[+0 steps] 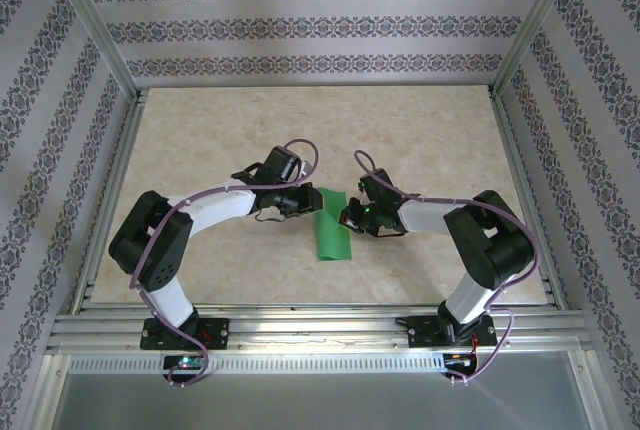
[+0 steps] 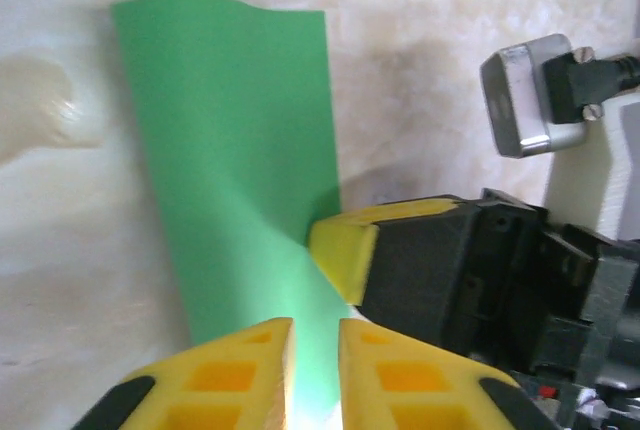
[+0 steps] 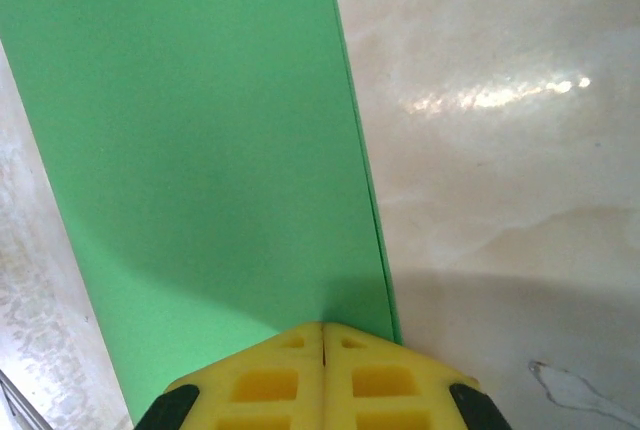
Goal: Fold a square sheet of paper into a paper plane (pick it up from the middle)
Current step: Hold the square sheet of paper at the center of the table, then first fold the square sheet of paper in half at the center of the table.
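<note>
The paper (image 1: 332, 237) lies in the middle of the table (image 1: 200, 140) between the two arms, a narrow green strip rather than a full square, so I take it as doubled over along its centre line, with no dart shape yet. The right gripper (image 1: 350, 216) has its fingers pressed flat together; from its own wrist camera (image 3: 323, 350) the tips sit at the sheet's (image 3: 200, 150) near edge, with the green running under them rather than between them. To my eye it is pinning the sheet down, not gripping it. The left gripper (image 1: 303, 200) comes in from the other side. Its wrist view shows its two yellow fingers (image 2: 315, 360) almost together, a thin slit between them and the paper (image 2: 230, 130) on the table below showing through that slit. They have not bitten on it. The right arm's yellow fingertip (image 2: 345, 250) rests across from them, on the opposite edge. I judge this an early step: working the centre fold, one arm anchoring while the other takes an edge. The next move calls for a sure pinch by the left, ideally on one layer alone, and then a gentle pull, so the thin sheet neither slides from under the right tips nor buckles.
</note>
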